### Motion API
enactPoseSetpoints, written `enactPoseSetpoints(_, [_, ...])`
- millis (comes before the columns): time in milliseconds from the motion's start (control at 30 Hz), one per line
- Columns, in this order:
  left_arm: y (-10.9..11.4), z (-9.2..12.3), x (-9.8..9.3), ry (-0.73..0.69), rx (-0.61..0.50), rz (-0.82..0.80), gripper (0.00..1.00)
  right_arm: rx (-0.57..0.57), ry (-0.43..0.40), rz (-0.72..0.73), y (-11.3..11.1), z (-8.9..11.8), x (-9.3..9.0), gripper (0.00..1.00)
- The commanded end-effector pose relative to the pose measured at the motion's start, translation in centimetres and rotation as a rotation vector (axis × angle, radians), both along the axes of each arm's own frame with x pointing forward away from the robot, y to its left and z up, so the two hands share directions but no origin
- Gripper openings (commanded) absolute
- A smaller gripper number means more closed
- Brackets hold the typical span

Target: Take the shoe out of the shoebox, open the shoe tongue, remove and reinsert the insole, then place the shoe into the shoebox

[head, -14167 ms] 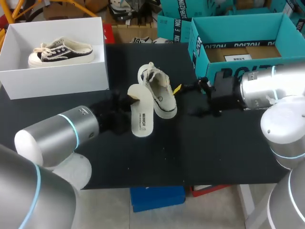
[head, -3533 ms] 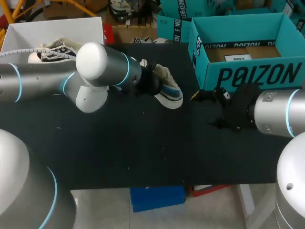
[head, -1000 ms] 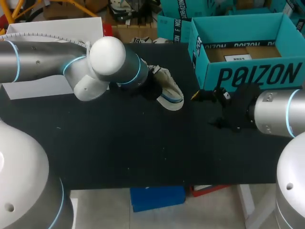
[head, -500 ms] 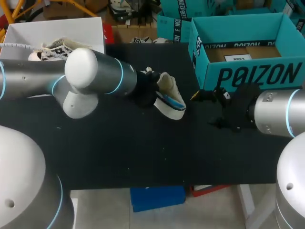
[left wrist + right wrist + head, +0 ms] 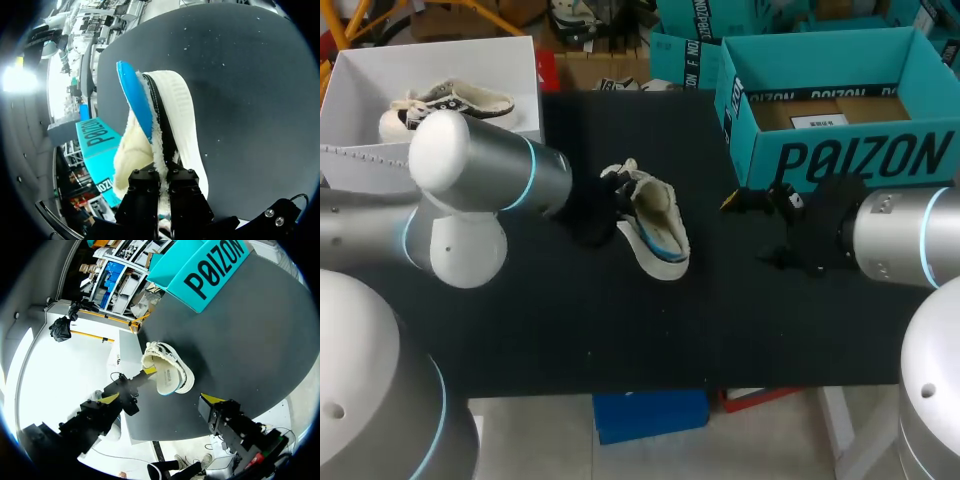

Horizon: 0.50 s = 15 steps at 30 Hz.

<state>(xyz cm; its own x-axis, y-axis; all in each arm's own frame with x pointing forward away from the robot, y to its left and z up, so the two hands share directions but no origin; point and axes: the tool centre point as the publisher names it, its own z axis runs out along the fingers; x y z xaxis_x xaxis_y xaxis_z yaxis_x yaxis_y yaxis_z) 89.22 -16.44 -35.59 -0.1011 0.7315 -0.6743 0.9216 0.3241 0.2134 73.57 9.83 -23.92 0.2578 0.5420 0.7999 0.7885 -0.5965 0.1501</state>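
Shoe is held mid-frame over the black table, its long axis nearly up-and-down and its laced end uppermost. The left gripper is clamped on the shoe's left edge. The right gripper, fingers spread, sits well apart at the right.

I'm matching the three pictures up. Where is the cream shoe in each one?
Head view: shoe mid-table, left of the teal box.
Left wrist view: shoe clamped in the left gripper, reaching out ahead of it; teal box beside the shoe.
Right wrist view: shoe ahead of the right gripper; teal box farther beyond.
Shared landmark: the teal box.
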Motion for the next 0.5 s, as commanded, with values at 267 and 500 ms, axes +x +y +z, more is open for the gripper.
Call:
enactPoseSetpoints(267, [4.9, 0.8, 0.1, 0.146, 0.088, -0.08, 0.0, 0.02, 0.016, 0.022, -0.6, -0.1, -0.2, 1.0])
enactPoseSetpoints(500, [5.3, 0.5, 0.1, 0.163, 0.125, -0.064, 0.0, 0.02, 0.016, 0.022, -0.6, -0.1, -0.2, 1.0])
